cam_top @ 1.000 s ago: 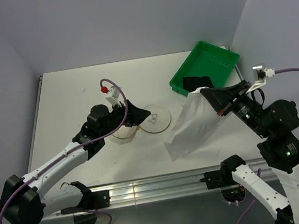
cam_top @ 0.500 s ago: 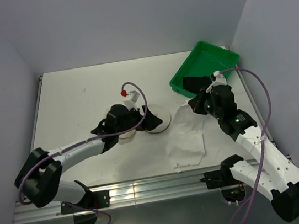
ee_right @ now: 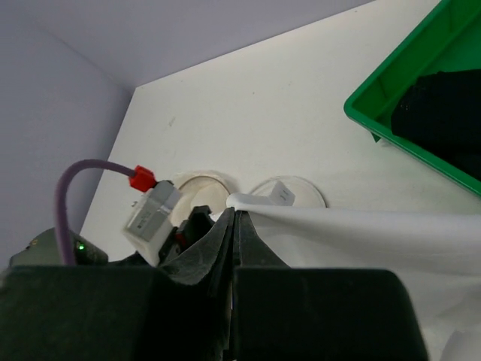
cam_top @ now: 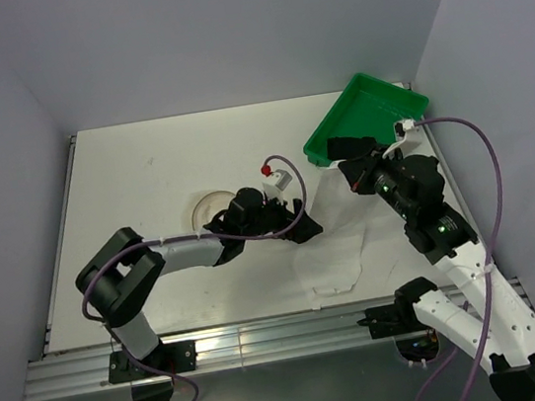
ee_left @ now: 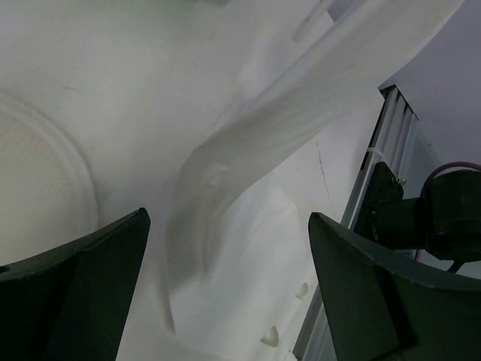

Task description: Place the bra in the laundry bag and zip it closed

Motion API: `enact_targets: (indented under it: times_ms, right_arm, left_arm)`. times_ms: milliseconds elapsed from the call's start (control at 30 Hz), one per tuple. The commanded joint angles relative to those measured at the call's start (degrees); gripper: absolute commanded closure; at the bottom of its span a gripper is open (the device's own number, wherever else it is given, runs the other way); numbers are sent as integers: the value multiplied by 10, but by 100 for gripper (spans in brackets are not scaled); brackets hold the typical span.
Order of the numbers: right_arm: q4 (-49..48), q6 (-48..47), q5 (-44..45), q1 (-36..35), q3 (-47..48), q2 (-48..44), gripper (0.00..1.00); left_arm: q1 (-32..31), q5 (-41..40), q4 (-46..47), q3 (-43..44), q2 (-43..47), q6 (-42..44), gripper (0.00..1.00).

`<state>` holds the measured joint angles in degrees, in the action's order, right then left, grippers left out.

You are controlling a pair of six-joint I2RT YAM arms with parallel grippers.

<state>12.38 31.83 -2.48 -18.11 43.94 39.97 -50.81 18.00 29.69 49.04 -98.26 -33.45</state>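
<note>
Mesh laundry bag (cam_top: 333, 256) hangs from my right gripper, wrinkled.

**Finishes on my feed**

The laundry bag (cam_top: 333, 256) looked like thin, see-through white mesh cloth, creased. The bra (ee_right: 443, 105) was dull black fabric. The tray (cam_top: 372, 96) was smooth green plastic with a slight gloss. The desk (cam_top: 143, 168) looked matt white and smooth; the rail (cam_top: 267, 335) at its near edge was bare silvery metal. The left pincer (ee_left: 225, 218) was matt black plastic.
</note>
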Motion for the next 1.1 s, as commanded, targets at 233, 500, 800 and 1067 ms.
enact_targets:
  times_ms: [233, 500, 800, 1067]
  right_arm:
    - [-17, -3, -21, 3, 48, -47, 100]
    - [71, -2, 20, 3, 30, -56, 100]
    - [66, 24, 76, 2, -51, 7, 100]
    - [61, -1, 108, 2, -42, 56, 9]
  left_arm:
    - [-11, 57, 93, 54, -74, -4, 29]
    - [-11, 43, 80, 54, -67, -28, 24]
    - [-12, -103, -19, -22, 47, 2, 1]
    - [-17, -159, -90, 1, 48, 28, 1]
